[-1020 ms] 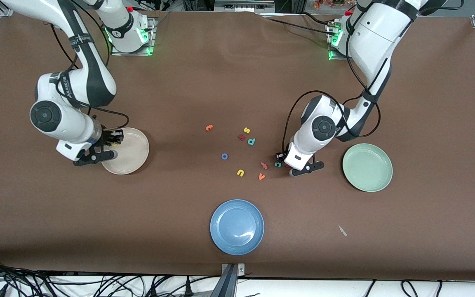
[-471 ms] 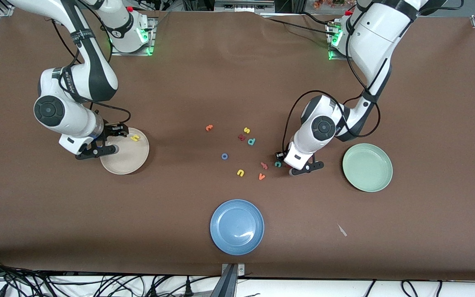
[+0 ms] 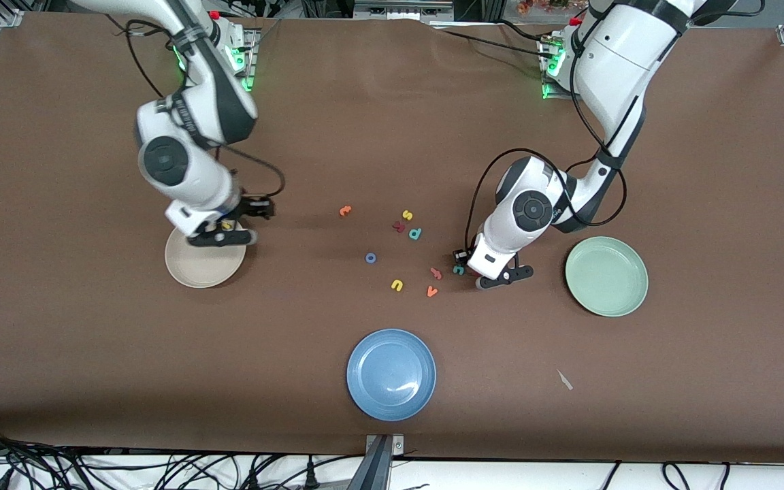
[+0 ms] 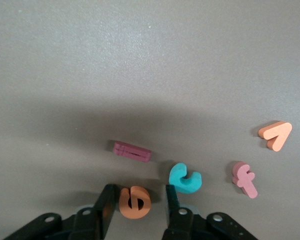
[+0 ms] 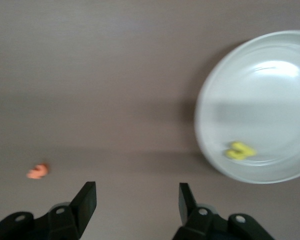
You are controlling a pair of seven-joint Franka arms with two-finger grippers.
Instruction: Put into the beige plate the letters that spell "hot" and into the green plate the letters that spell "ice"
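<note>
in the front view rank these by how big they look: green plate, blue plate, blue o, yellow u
1. blue plate, largest, though it lies nearest the front camera, which may help.
2. green plate, a little smaller.
3. blue o and yellow u: both tiny and too alike to rank.

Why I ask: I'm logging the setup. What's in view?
Shallow plates: 3; beige plate at right arm's end, mint-green plate at left arm's end, blue plate nearest front camera.
"hot" foam letters: 3; yellow h in beige plate; blue ring o, orange t on brown table.
"ice" foam letters: 3; dark red i, teal c, orange e, at left gripper.
Other foam letters: 6; yellow s, yellow u, dark red k, teal p, pink f, orange v, mid-table.
Right gripper: 1, black, open, over table beside beige plate.
Left gripper: 1, black, open around orange e.
</note>
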